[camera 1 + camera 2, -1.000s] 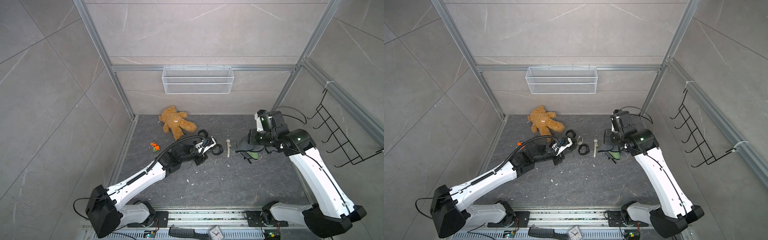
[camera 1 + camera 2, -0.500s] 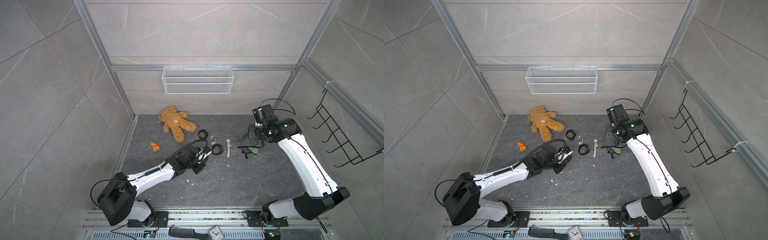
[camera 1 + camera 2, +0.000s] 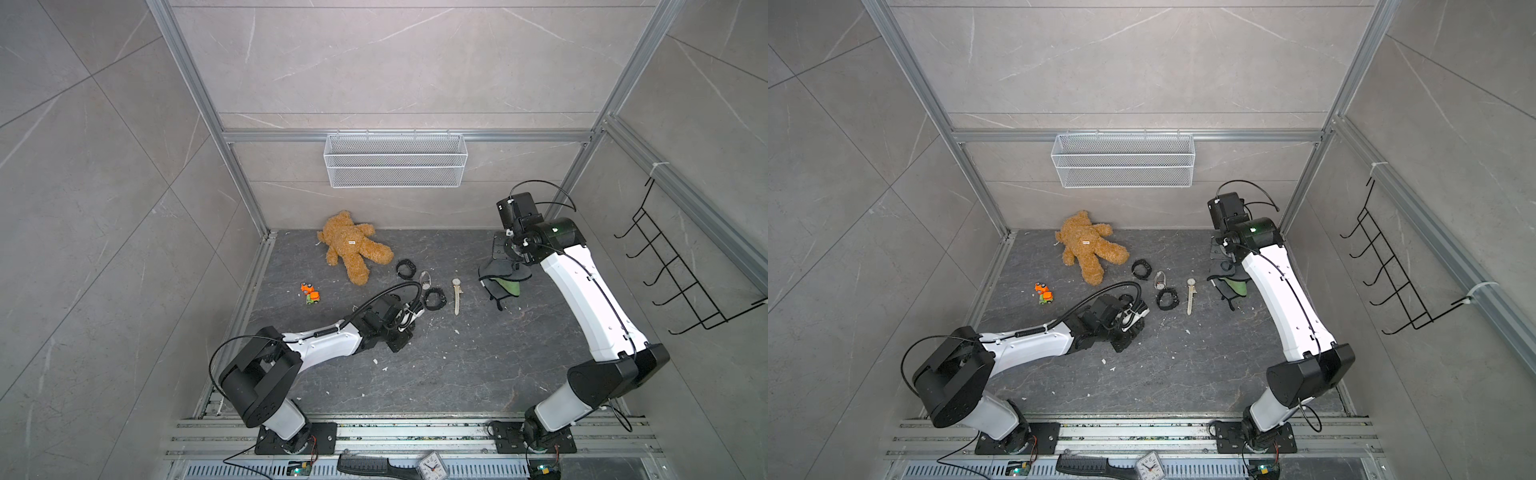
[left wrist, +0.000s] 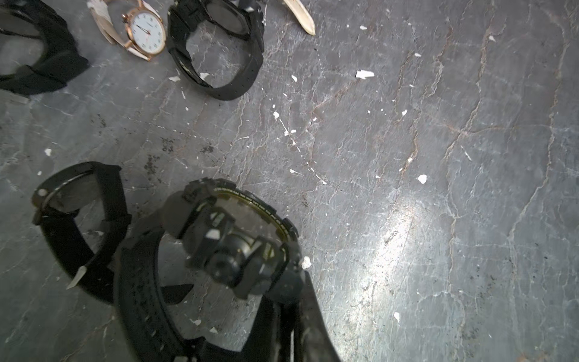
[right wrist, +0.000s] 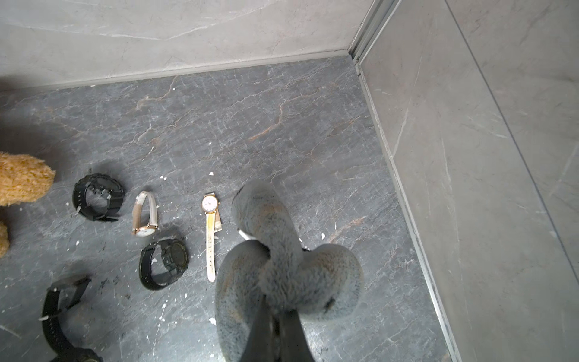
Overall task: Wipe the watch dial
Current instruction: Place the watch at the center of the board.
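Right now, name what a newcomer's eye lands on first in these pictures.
The brown teddy bear lying near the back wall stands out most, with small orange toy cars beside it toward the left wall. In mid-floor the left gripper is shut on a black watch, near a white-dial watch and other black watches. The right gripper, near the right wall, is shut on a grey fluffy cloth.

The white-faced watch (image 4: 145, 34) has small black numbers around its face. The black watch (image 4: 238, 232) has tiny letters around its ring, too small to read.
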Tool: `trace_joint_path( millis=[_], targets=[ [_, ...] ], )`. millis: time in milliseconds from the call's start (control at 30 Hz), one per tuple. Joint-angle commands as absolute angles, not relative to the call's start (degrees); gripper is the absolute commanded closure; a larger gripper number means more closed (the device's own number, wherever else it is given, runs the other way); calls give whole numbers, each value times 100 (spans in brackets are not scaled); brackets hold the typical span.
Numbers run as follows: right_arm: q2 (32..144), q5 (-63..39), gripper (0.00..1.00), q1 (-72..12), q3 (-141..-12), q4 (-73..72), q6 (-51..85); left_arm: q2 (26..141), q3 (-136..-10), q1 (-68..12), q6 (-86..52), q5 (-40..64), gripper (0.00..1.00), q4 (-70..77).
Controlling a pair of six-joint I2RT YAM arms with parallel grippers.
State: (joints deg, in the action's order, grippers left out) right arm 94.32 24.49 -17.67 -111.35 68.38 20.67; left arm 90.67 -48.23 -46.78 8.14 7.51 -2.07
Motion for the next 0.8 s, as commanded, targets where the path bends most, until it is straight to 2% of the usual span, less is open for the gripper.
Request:
trace_joint_path(
  millis=[0,200,767],
  targets=[
    [9692,2593,100,-1654,-11579,6807,1934,9221,-5122,-4711,902,931,100,17],
    [10166,2530,100,-1483,-11989,6913,1864,9574,-5406,-4705,1009,859,100,-39],
    [10961,1857,100,-910,-11636,6428,1934,10242,-5757,-4704,1000,726,98,-19]
  ],
)
